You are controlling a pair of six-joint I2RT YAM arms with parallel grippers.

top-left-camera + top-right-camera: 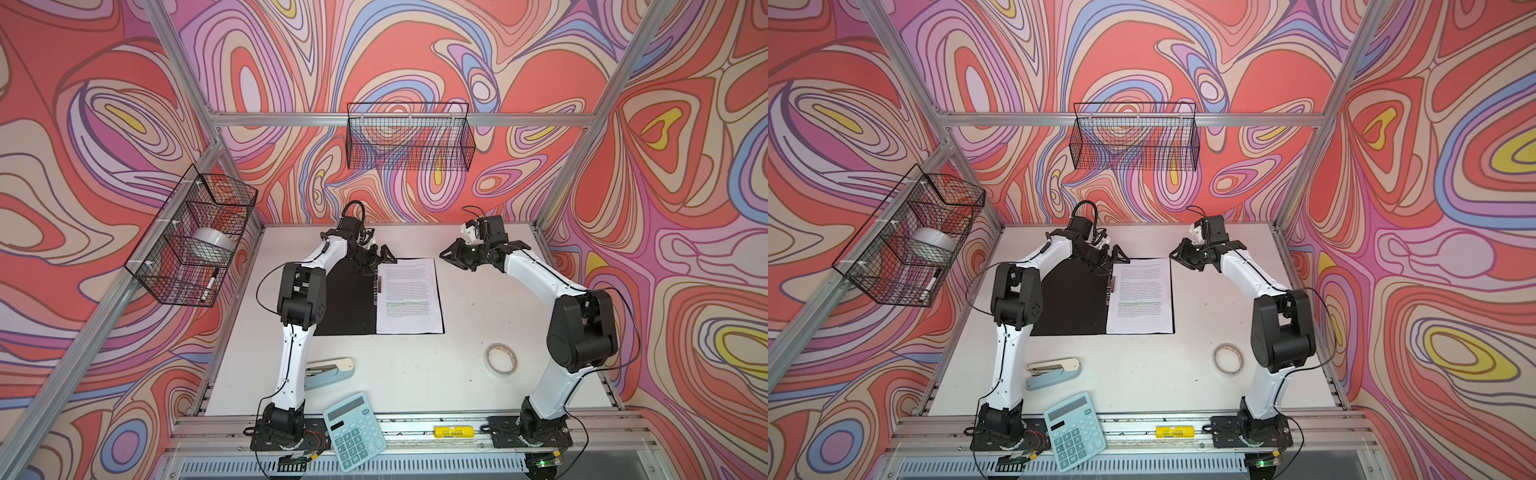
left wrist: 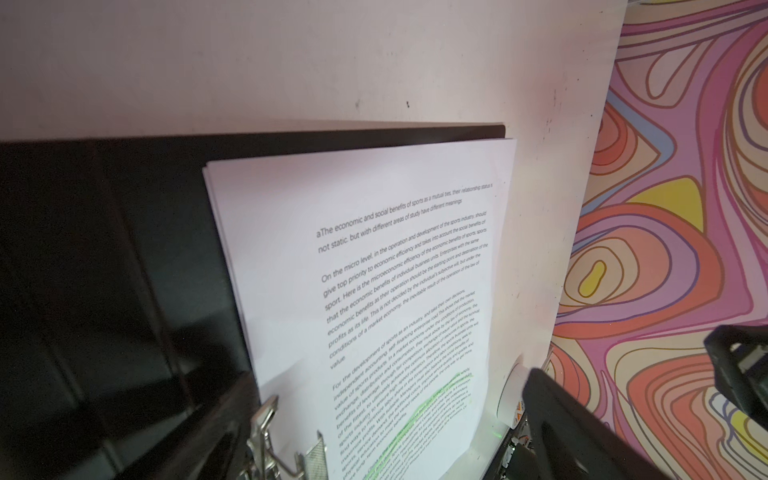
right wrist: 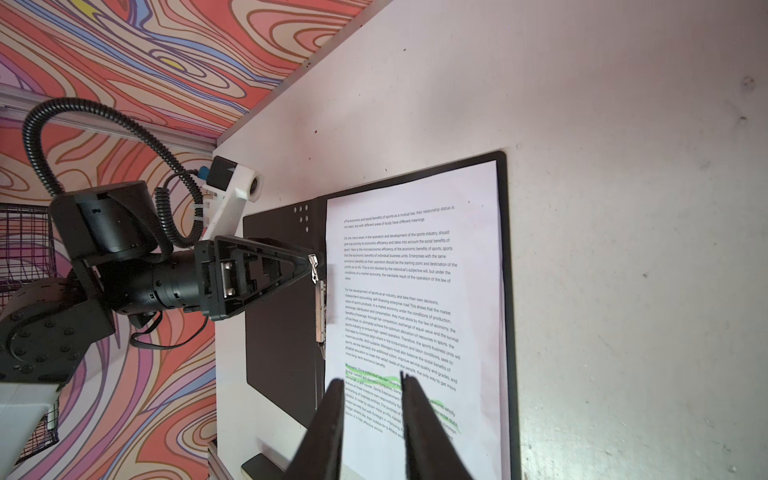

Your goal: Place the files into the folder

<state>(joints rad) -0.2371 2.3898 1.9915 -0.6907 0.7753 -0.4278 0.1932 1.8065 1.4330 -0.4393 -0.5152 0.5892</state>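
Note 1 tape roll (image 1: pixel 212 245) and 1 marker (image 1: pixel 210 284) in side basket (image 1: pixel 178 291). Find files (image 1: pixel 409 295), white with black print and green highlighting, on right half of open black folder (image 1: pixel 349 303). Observe left gripper (image 1: pixel 376 259) spread wide at clip (image 1: pixel 378 286), right gripper (image 1: pixel 445 255) slightly apart, empty.

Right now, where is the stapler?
In both top views the stapler lies near-left on the table, just right of the left arm and behind the teal calculator.

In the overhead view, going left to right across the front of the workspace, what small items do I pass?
Stapler → yellow cylinder → tape ring. The calculator overlaps the stapler's span, so I leave it unplaced.
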